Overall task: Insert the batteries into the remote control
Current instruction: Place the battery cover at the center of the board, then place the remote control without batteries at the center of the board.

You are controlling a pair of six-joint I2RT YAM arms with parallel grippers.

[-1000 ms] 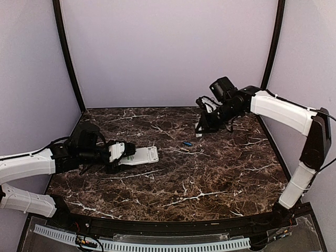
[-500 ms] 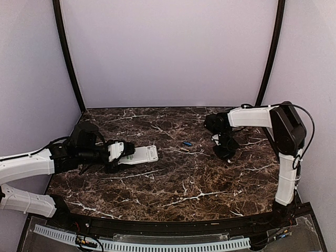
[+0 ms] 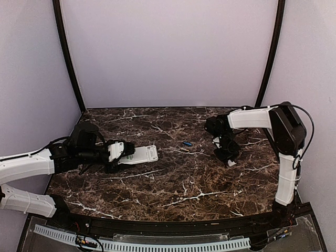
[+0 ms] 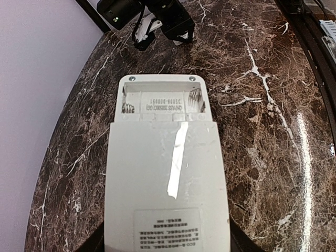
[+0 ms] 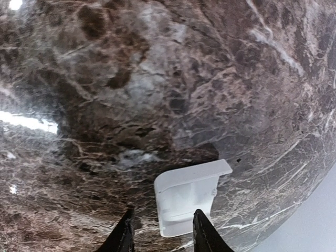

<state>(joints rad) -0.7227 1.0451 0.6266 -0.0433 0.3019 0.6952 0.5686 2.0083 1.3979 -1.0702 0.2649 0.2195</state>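
From above: left gripper [image 3: 124,153] clamped on remote control [image 3: 143,155], left side of table [image 3: 173,181]. One blue and one tan battery [image 3: 187,143] loose mid-table, well apart from both arms. Right gripper [image 3: 229,156] low at right.
Left wrist: remote control back-up, compartment [image 4: 160,101] open and empty, springs [image 4: 195,98] bare.
Right wrist: jaws parted, battery cover [image 5: 188,197] lying on table between fingers [image 5: 124,231], not gripped.
Cover off; loading not started.

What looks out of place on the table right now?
The remote, back up in the left gripper, has its bay open and empty. A white cover lies apart below the open right gripper, and two batteries lie loose mid-table. Nothing looks damaged.
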